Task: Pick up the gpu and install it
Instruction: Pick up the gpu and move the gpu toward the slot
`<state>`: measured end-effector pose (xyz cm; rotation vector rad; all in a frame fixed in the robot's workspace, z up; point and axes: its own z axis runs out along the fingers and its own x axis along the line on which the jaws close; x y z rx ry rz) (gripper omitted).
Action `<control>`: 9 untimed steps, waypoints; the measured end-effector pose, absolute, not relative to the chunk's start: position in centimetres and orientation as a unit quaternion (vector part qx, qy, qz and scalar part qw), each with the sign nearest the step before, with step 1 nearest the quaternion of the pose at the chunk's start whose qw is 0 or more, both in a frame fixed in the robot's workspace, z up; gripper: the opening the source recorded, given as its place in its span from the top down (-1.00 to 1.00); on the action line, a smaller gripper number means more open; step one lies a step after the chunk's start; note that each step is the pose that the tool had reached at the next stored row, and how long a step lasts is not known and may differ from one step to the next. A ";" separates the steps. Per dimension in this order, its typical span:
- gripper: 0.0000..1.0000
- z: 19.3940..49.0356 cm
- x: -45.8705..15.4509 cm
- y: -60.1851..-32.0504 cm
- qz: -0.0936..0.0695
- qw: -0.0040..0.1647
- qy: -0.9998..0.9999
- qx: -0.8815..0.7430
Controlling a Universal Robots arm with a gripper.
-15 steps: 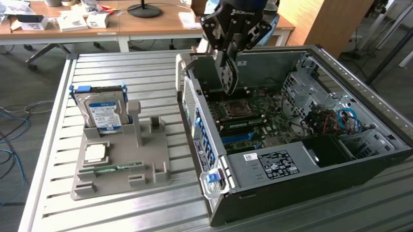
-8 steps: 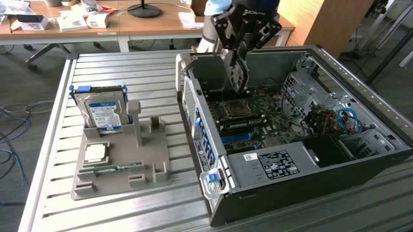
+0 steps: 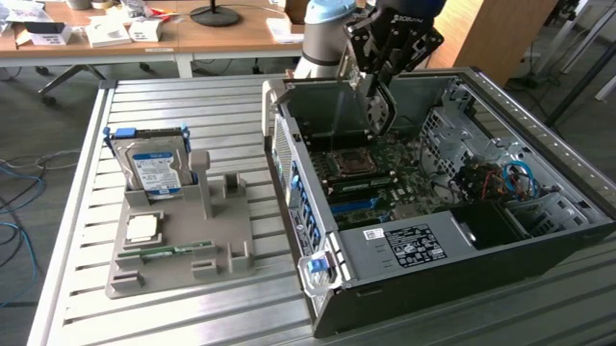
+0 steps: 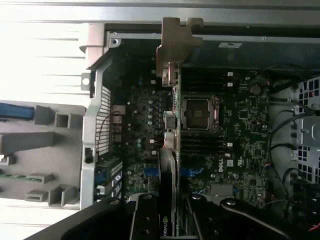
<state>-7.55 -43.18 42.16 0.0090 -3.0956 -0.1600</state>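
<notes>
My gripper point(image 3: 377, 72) hangs over the back of the open computer case point(image 3: 544, 140), shut on the gpu point(image 3: 382, 108). The gpu is a thin dark card held on edge, pointing down toward the motherboard point(image 3: 385, 169) without touching it. In the wrist view the gpu point(image 4: 173, 130) runs edge-on from between my fingers point(image 4: 145, 217) across the motherboard point(image 4: 240, 125), beside the CPU socket point(image 4: 199, 112). Its metal bracket point(image 4: 177, 42) is clear of the case's walls. My gripper point(image 4: 172, 212) clamps the card on both sides.
On the exterior view's left, a grey fixture point(image 3: 226, 249) holds a blue-labelled hard drive point(image 3: 154, 169), a CPU point(image 3: 143, 229) and a green memory stick point(image 3: 178, 250). Cables point(image 3: 510, 180) and drive cages fill the case's right side. A desk point(image 3: 221, 36) stands behind.
</notes>
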 end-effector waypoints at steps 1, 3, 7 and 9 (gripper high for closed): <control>0.48 42.2 -7.1 -43.2 -0.052 0.021 -0.998 0.003; 0.48 42.2 -6.3 -43.2 -0.052 0.021 -0.998 0.004; 0.48 42.2 -4.6 -43.2 -0.053 0.021 -0.998 0.007; 0.48 42.2 -3.7 -43.2 -0.053 0.021 -0.998 0.008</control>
